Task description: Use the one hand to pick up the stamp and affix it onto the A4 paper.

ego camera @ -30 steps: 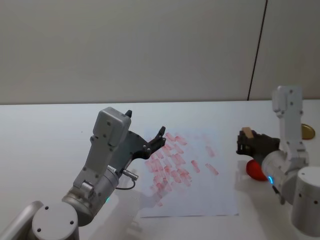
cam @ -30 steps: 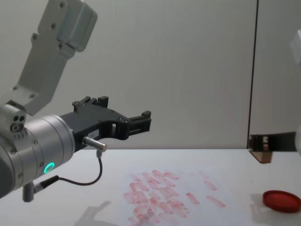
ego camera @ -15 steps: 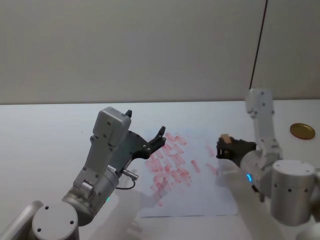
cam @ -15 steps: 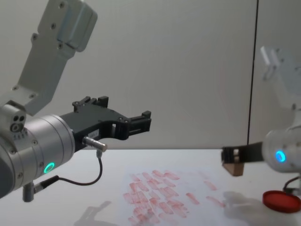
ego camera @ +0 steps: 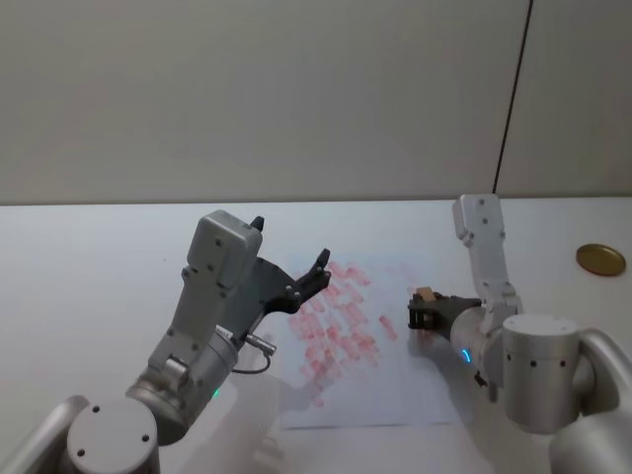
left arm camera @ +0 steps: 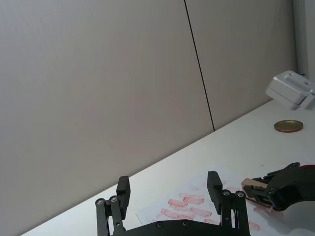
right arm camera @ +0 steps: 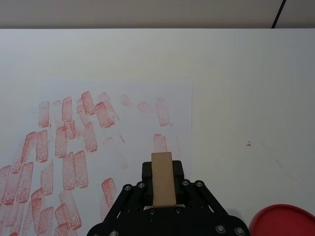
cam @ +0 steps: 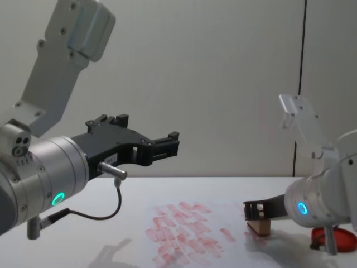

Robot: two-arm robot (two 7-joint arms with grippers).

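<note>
My right gripper (ego camera: pixel 423 316) is shut on the stamp (ego camera: pixel 424 295), a small tan wooden block. It holds the stamp over the right part of the A4 paper (ego camera: pixel 395 387), a white sheet with many red prints. In the chest view the stamp (cam: pixel 258 225) sits at or just above the paper (cam: pixel 226 214); I cannot tell if they touch. The right wrist view shows the stamp (right arm camera: pixel 162 167) between the black fingers, with the paper (right arm camera: pixel 138 129) below. My left gripper (ego camera: pixel 308 277) hangs open and empty above the paper's left side.
A flat red ink pad (cam: pixel 341 238) lies right of the paper, partly behind my right arm, and also shows in the right wrist view (right arm camera: pixel 283 221). A round gold lid (ego camera: pixel 600 259) rests far right near the wall. White tabletop surrounds the sheet.
My right gripper carried the stamp leftward from above the ink pad to over the paper and lowered it close to the sheet. The left arm has not moved.
</note>
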